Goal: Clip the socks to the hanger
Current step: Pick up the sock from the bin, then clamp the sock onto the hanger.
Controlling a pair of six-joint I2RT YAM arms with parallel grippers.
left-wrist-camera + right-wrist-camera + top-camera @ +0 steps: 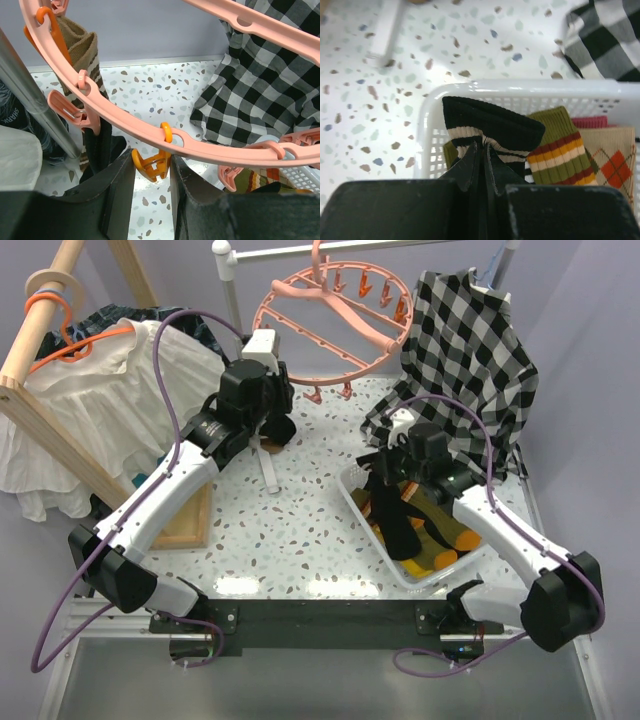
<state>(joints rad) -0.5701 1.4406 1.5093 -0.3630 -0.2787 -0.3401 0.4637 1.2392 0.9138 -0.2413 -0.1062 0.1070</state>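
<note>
Socks (560, 145) in white basket (470, 92) beside shirt (610, 40)

Pink ring hanger (200, 147) hung, striped socks (490, 125) in basket (530, 89)

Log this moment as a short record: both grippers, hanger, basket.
left gripper: closed on an orange clip under the hanger ring
right gripper: shut on a black sock with cream stripes, over the basket
hanger: one brown and one black sock hang from it
basket: white, holds an olive striped sock and others
</note>
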